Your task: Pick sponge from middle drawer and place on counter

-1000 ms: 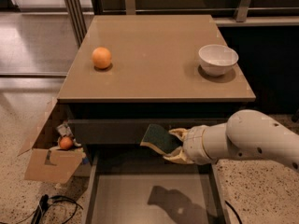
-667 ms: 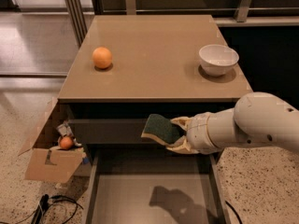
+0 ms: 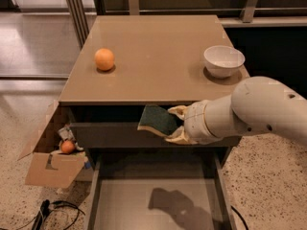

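My gripper [image 3: 175,124] is shut on the sponge [image 3: 156,120], whose dark green top faces up with a pale yellow edge below. I hold it in the air in front of the cabinet, just below the counter's front edge and above the open middle drawer [image 3: 158,202]. The drawer's grey floor shows only the arm's shadow. The tan counter [image 3: 158,47] lies behind and above the sponge.
An orange fruit [image 3: 104,59] sits on the counter's left and a white bowl [image 3: 223,60] on its right. A cardboard box [image 3: 53,162] with an orange ball stands on the floor at the left. Cables lie on the floor at bottom left.
My arm has risen and moved back towards the cabinet, carrying the sponge up from above the drawer to just under the counter's front edge.
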`<control>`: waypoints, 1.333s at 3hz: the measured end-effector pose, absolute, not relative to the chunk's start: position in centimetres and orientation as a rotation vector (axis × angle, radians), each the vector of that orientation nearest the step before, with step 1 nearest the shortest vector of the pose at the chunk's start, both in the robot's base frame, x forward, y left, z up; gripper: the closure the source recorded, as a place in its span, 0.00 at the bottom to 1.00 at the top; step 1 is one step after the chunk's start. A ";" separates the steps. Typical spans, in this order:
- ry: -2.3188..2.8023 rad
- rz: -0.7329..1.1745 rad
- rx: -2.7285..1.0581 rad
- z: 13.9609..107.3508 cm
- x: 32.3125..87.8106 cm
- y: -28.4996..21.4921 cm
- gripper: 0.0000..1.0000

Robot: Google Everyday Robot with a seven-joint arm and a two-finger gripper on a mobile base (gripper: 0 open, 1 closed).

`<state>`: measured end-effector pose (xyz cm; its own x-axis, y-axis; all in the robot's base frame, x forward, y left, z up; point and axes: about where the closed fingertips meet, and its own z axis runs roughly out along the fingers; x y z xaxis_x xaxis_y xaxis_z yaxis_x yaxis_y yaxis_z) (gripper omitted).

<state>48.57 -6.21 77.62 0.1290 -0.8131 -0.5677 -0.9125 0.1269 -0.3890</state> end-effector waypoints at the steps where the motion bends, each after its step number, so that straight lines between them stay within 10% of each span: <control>1: 1.580 0.005 -1.798 83.6 50.5 -3.8 1.00; 4: 1.546 -0.067 -1.901 86.1 55.4 -2.3 1.00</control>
